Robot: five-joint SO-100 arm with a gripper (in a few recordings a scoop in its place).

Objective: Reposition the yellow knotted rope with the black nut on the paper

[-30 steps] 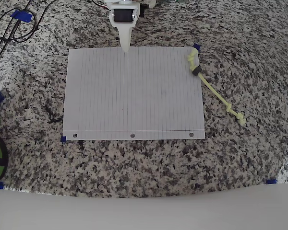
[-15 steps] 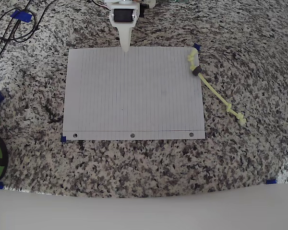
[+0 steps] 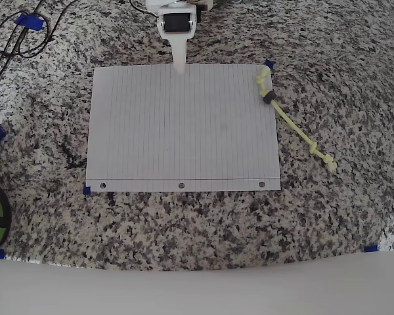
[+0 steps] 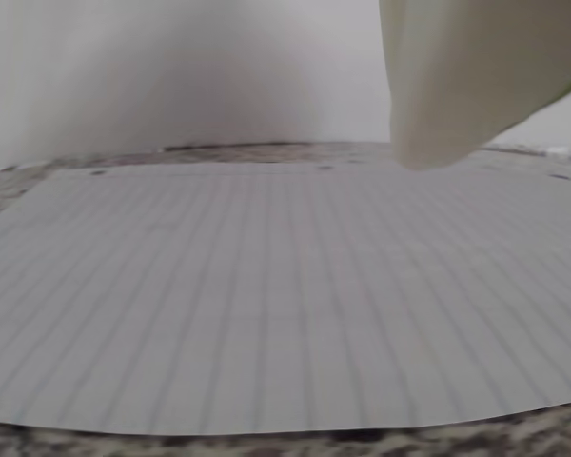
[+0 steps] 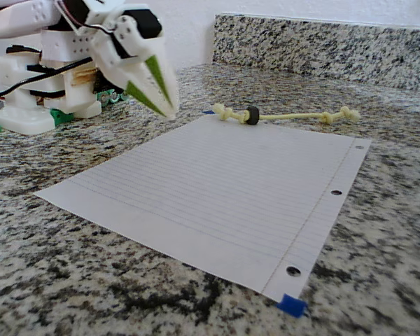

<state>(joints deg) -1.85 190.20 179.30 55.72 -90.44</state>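
Work barely begun: thin yellow knotted rope (image 3: pixel 292 122) with small black ring nut (image 3: pixel 270 98) lying mostly off big white lined paper (image 3: pixel 182 128) at 3 o'clock, untouched, white gripper (image 3: pixel 180 65) pressed together at 12 o'clock.

The paper (image 4: pixel 266 305) spreads across most of the wrist view, its ruled lines fanning toward the near edge. Three small dark punched holes sit along its far edge. A strip of speckled granite counter (image 4: pixel 295 446) shows beneath the near edge. One pale cream gripper finger (image 4: pixel 457 76) hangs blurred at upper right, its rounded tip above the sheet's far portion. Behind is a plain white wall (image 4: pixel 171 67).
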